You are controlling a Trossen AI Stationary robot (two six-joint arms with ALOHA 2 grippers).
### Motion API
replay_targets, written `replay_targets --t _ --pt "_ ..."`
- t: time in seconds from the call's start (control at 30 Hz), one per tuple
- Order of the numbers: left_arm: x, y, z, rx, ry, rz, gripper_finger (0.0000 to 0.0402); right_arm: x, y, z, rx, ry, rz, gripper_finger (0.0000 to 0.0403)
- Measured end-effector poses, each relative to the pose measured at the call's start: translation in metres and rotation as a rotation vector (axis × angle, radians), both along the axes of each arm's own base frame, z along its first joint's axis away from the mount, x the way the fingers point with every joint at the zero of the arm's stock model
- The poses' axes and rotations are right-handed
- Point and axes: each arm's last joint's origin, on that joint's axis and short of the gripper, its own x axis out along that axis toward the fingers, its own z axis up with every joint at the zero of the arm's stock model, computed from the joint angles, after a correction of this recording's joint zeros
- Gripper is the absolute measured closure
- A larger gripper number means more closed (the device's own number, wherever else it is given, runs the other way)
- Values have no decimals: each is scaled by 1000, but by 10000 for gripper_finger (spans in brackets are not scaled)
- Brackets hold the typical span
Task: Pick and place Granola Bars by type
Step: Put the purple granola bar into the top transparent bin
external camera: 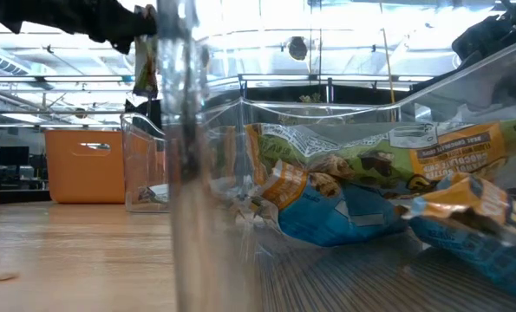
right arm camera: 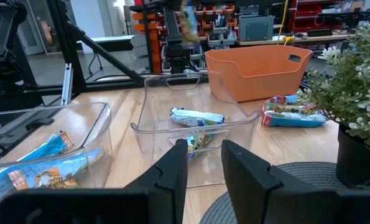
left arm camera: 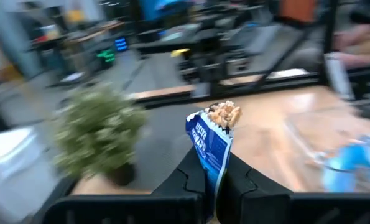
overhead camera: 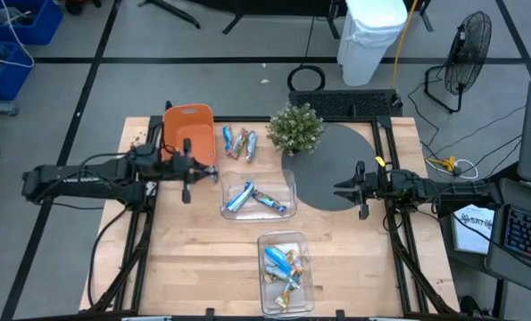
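Observation:
My left gripper (overhead camera: 210,172) hovers between the orange bin (overhead camera: 186,130) and the middle clear bin (overhead camera: 258,197), shut on a blue-wrapped granola bar (left arm camera: 211,149). Three more bars (overhead camera: 238,143) lie loose on the table beside the orange bin. Blue bars (overhead camera: 247,198) lie in the middle clear bin. Several blue and gold bars (overhead camera: 283,270) fill the near clear bin (overhead camera: 286,241). My right gripper (overhead camera: 341,189) is open above the dark round mat (overhead camera: 332,165), touching nothing. My left gripper pinches the blue bar between its two fingers (left arm camera: 188,177), holding it by one end (left arm camera: 212,175). The fingers reach in level from the table's left. The bar's other end (left arm camera: 224,115), printed with granola, sticks out past the fingertips. The bar (external camera: 145,62) is lifted clear of the table.
A small potted plant (overhead camera: 296,129) stands at the far edge of the round mat, close to the loose bars. In the low view the near clear bin's wall (external camera: 184,173) blocks much of the sight. Bare wood lies at the table's near left (overhead camera: 185,259).

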Motion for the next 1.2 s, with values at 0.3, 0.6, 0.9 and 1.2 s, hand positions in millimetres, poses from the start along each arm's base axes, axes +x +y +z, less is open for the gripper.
replay_targets --t 0.3,0.6,0.9,1.2 --pt "15 -8 -3 14 -19 -345 390 0 0 0 0 0 0 314" --pt "49 -1 -19 -40 1 -279 390 0 0 0 0 0 0 314" --pt "78 6 -42 -63 33 -259 390 0 0 0 0 0 0 314" --pt "89 12 -55 -104 52 -171 381 0 0 0 0 0 0 314"
